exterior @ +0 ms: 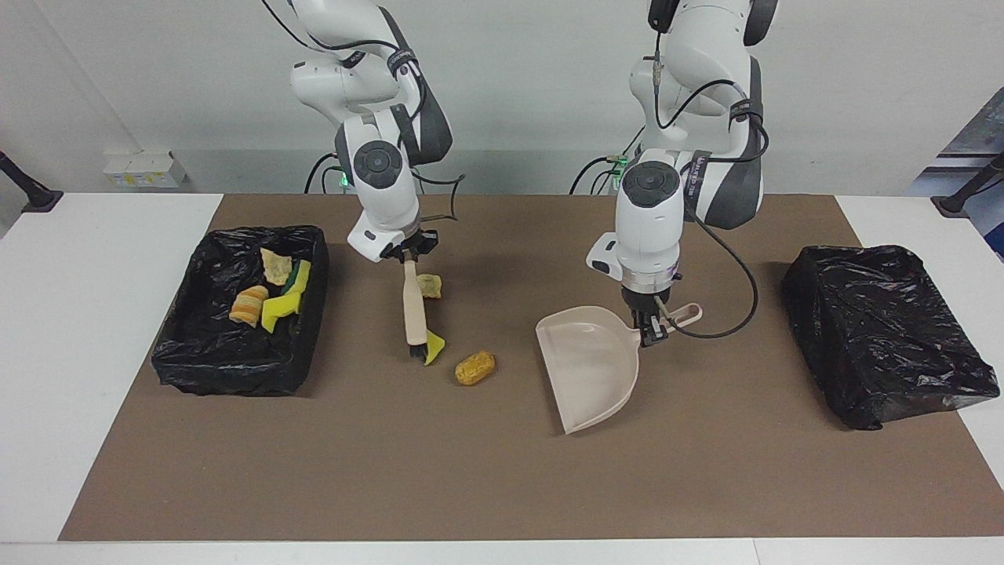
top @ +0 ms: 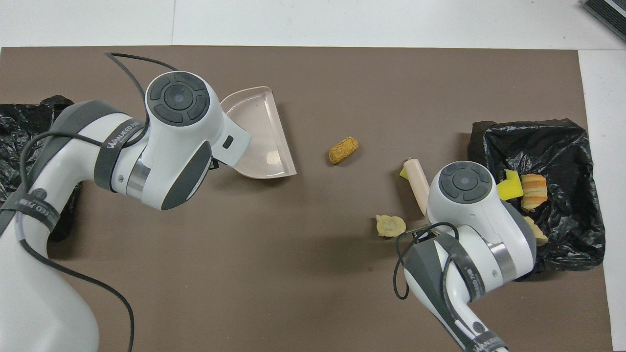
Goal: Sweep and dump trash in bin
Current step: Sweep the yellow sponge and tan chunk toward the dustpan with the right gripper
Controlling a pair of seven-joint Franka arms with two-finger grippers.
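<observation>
Facing view, right gripper (exterior: 408,256): clamped shut on the top of the brush (exterior: 413,312) handle; the brush hangs down from it with the bristles on the mat (exterior: 502,486), pressed against a yellow sponge bit (exterior: 434,346).
Facing view, left gripper (exterior: 649,331): closed on the handle of the dustpan (exterior: 590,366), whose open mouth faces the brush.
Facing view, trash: a tan chunk (exterior: 428,286) lies just beside the brush handle, below the right gripper; an orange-brown lump (exterior: 474,367) lies between the bristles and the pan; more scraps sit in the lined bin (exterior: 235,361) at the right arm's end.
Facing view, doing it well: I judge the stroke should keep the bristles down on the mat, gather the sponge bit and then the lump, and run straight into the pan mouth, with the pan lip flat on the mat.
Overhead view, adds: the bare stretch of mat between the lump (top: 343,150) and the pan's lip (top: 286,168), and the tan chunk (top: 390,225) lying off the stroke line.
Overhead view, hides: both grippers sit under their wrists, and the bristles are hidden there; only the facing view shows the grips.
</observation>
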